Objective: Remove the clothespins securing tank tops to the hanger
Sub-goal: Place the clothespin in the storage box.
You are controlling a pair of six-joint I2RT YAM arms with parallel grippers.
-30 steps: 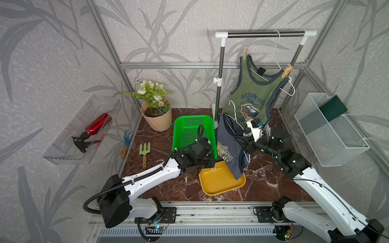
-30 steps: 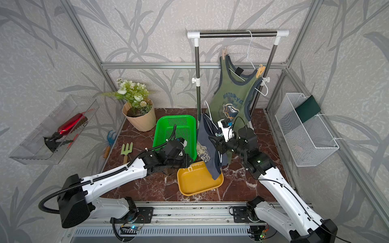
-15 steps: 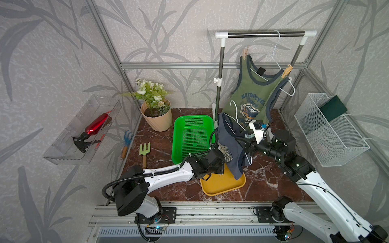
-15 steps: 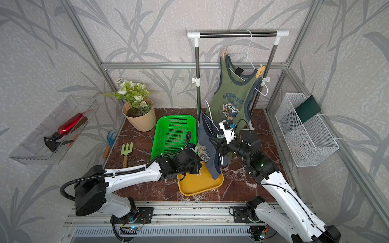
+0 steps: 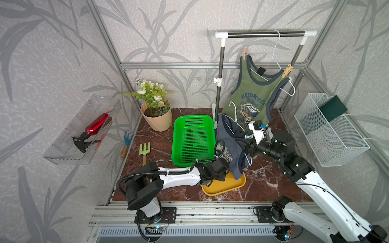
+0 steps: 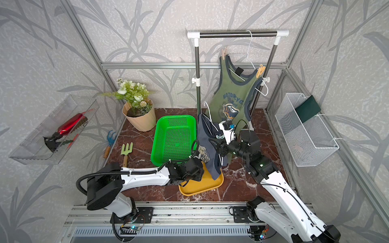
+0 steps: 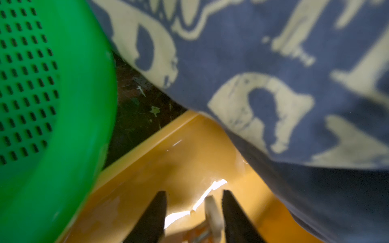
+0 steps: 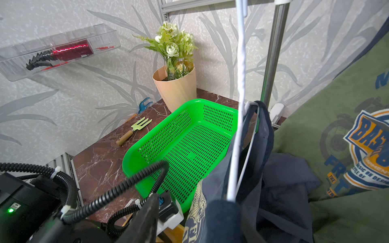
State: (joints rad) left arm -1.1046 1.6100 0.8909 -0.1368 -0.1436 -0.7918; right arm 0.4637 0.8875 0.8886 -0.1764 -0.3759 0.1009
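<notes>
My left gripper [image 7: 194, 192] hangs open over the yellow tray [image 5: 229, 186], with a pale clothespin [image 7: 212, 212] loose beside one finger. My right gripper [image 8: 187, 199] has its jaws apart. A white hanger [image 5: 234, 111] carrying the slate-blue tank top [image 5: 226, 134] is held between its fingers. The olive green tank top [image 5: 252, 92] hangs on another hanger [image 5: 275, 52] from the rail. A tan clothespin [image 5: 244, 53] and a yellow-orange one [image 5: 286, 70] pin its straps.
A green perforated basket [image 5: 193, 138] sits beside the tray. A flower pot [image 5: 156, 120] and two small garden tools [image 5: 144, 150] lie to the left. A wire basket [image 5: 330, 130] hangs on the right wall and a clear bin [image 5: 82, 134] on the left wall.
My left arm came down over the yellow tray. Its jaws opened and let go of the pale clothespin. The right arm kept holding up the hanger.
</notes>
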